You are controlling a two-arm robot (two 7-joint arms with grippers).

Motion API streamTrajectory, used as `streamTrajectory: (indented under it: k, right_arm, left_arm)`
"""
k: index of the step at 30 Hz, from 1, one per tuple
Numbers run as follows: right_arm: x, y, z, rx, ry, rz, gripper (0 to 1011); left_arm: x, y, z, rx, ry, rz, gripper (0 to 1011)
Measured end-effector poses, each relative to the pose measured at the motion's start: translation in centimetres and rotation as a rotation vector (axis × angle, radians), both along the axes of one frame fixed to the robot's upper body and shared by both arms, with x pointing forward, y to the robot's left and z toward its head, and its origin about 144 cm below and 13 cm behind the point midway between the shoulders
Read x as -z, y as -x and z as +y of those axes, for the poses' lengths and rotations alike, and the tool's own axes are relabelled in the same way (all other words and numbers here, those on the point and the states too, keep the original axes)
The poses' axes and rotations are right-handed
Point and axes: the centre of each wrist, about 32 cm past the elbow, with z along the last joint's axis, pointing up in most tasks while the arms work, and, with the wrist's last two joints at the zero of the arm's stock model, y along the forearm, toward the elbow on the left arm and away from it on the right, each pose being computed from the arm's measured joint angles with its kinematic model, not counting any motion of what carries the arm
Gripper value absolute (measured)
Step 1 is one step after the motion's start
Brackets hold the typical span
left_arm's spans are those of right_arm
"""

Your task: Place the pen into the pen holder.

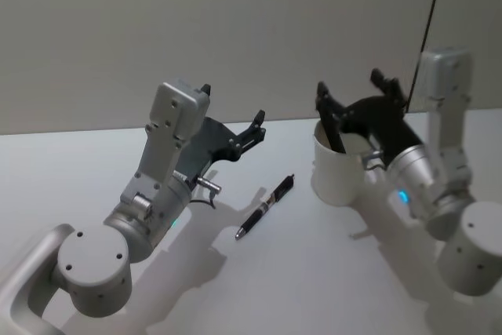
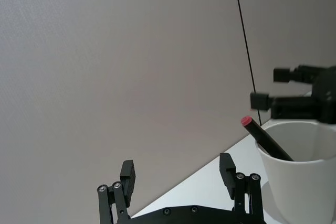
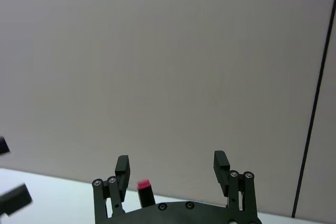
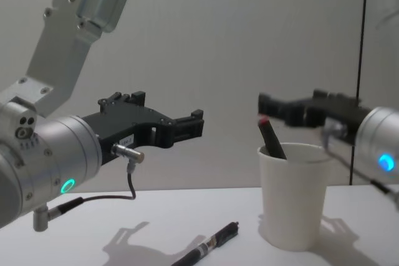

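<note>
A black pen (image 1: pixel 265 207) lies flat on the white table between the two arms, also seen in the chest view (image 4: pixel 209 247). The pen holder (image 1: pixel 337 170), a white paper cup (image 4: pixel 293 194), stands to its right. A dark pen with a red end (image 4: pixel 269 135) leans inside the cup (image 2: pixel 299 182). My left gripper (image 1: pixel 235 111) hovers open and empty above the table, left of the lying pen. Just above the cup's rim, my right gripper (image 1: pixel 350 84) is open with nothing between its fingers; the red end (image 3: pixel 143 184) shows below them.
The white table (image 1: pixel 94 162) runs back to a plain grey wall. A thin black seam runs down the wall behind the right arm. The left arm's black wrist cable (image 4: pixel 128 179) dangles over the table.
</note>
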Motion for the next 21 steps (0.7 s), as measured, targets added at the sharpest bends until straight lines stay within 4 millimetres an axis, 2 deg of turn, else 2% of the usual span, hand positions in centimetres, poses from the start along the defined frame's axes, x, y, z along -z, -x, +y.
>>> streamTrajectory:
  k: [12,17,21]
  right_arm:
    - [-3.7,3.4,-3.9,-0.010,-0.130,-0.106,1001]
    - [-4.5,4.8,-6.0,0.012,-0.179,-0.113,1001]
    - [-4.6,5.4,-6.9,0.024,-0.188,-0.103,1001]
  left_arm:
    - [0.0,0.0,0.0,0.000,0.000,0.000,1001]
    - [0.0,0.0,0.0,0.000,0.000,0.000,1001]
    - [0.0,0.0,0.0,0.000,0.000,0.000,1001]
